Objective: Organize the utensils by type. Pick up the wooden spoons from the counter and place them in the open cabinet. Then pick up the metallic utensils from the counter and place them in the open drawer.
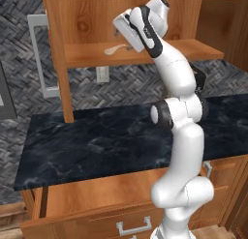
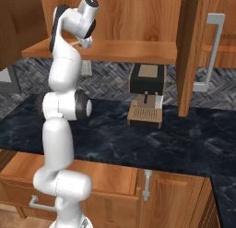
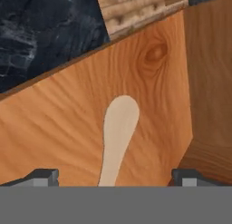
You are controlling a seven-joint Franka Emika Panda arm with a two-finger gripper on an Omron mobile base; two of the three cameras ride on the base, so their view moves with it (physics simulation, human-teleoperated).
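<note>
A pale wooden spoon (image 3: 118, 134) lies flat on the wooden shelf (image 1: 92, 53) inside the open cabinet (image 2: 115, 19). In the left base view the spoon (image 1: 114, 49) shows as a small light shape near the front edge of the shelf, just to the left of the robot's hand. In the hand view the spoon's round bowl points up the picture and its thin handle runs down between the two dark finger tips. The gripper (image 3: 116, 177) hangs right over the spoon with its jaws wide apart, and the fingers (image 3: 43, 176) stand off to each side of the handle and do not squeeze it, so the spoon is let go and rests on the shelf by itself. The white arm reaches up high from the base to the shelf. The cabinet door (image 1: 55, 54) stands open on the left in the left base view, and it has a long silver bar handle (image 1: 39, 56). Below the shelf is a grey woven-look wall, and below that is the black counter (image 1: 97, 141). A small dark coffee machine (image 2: 146, 95) stands on the counter toward the back. Under the near edge of the counter the drawer (image 1: 97, 199) is pulled out, and its flat wooden bottom shows.
</note>
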